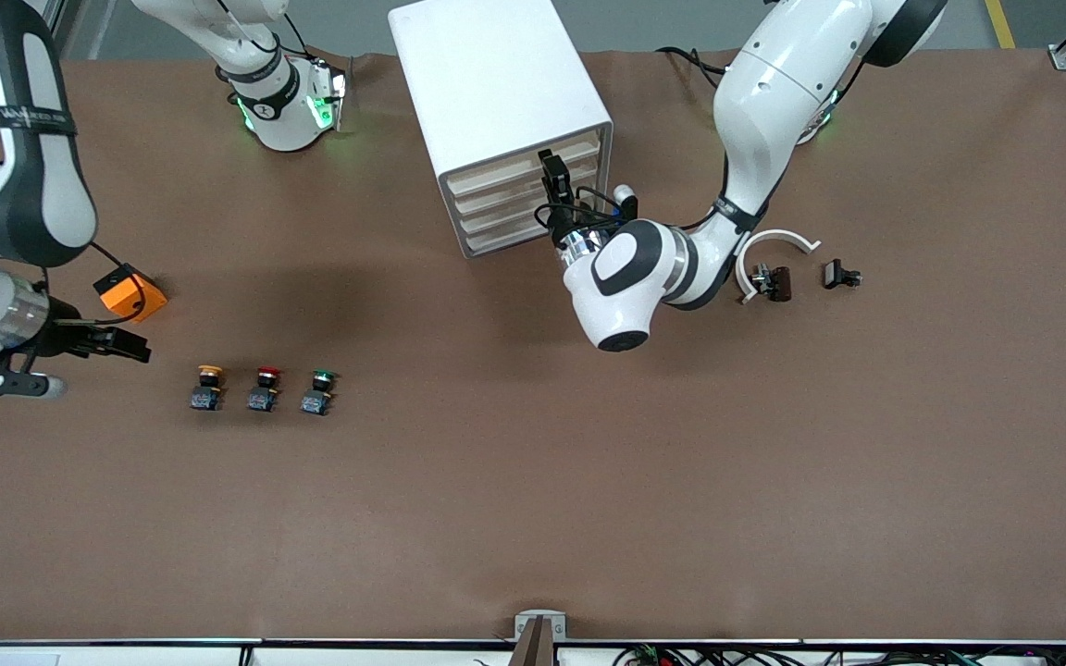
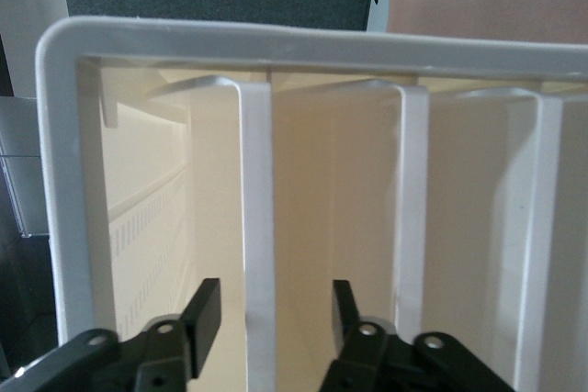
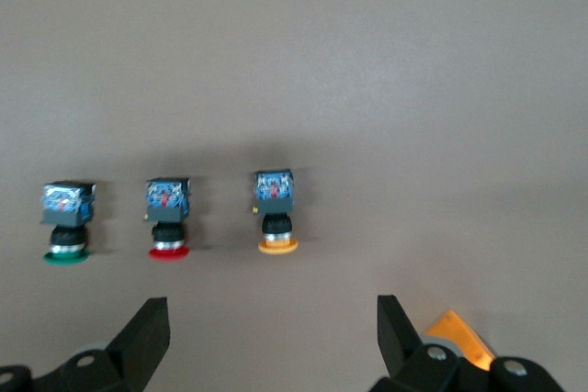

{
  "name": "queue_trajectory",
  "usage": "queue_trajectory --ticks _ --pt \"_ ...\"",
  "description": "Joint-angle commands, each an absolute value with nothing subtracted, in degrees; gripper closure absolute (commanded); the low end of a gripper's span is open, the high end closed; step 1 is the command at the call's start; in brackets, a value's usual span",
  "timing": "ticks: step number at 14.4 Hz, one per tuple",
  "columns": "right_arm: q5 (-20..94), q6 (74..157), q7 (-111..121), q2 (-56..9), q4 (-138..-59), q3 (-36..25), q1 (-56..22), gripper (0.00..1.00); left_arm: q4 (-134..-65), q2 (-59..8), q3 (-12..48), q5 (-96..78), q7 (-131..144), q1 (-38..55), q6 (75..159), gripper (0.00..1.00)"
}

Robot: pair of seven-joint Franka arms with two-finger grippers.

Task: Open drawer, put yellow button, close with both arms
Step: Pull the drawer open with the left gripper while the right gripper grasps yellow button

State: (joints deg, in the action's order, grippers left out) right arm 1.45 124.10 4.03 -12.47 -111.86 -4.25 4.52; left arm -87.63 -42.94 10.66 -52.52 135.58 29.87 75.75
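My left hand (image 2: 268, 323) sits at the cabinet (image 1: 496, 83) front, fingers (image 2: 204, 314) half-spread either side of the top drawer (image 1: 519, 167) lip, not yet pinching it. My right hand (image 3: 271, 341) hovers wide open and empty near the table edge at the right arm's end, beside the yellow button (image 1: 207, 387): orange-yellow cap, black-and-blue body. The front and left wrist views show the drawer shut.

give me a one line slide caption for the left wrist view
Left gripper, fingers apart, straddling the lip of the top drawer of the white cabinet.
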Motion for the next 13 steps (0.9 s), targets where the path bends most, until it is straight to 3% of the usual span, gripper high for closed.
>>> queue_trajectory --ticks 1,5,6,13 --pt "2.1 133.3 3.7 -14.9 -116.2 -3.9 4.7 0.00 -86.7 -43.6 10.6 -55.8 136.0 30.1 74.7 0.67" --pt "2.4 144.7 -0.4 -21.8 -118.5 -3.6 4.5 0.00 -86.4 -44.1 10.5 -55.9 135.9 31.4 74.8 0.97" --pt "2.5 148.1 -0.5 -22.6 -119.8 -3.6 4.1 0.00 -86.4 -44.1 10.5 -55.8 136.0 31.2 74.8 1.00" --pt "4.0 151.2 -4.0 -26.4 -118.9 -3.5 2.1 0.00 -85.8 -44.1 6.4 -55.2 135.2 30.0 75.7 1.00"
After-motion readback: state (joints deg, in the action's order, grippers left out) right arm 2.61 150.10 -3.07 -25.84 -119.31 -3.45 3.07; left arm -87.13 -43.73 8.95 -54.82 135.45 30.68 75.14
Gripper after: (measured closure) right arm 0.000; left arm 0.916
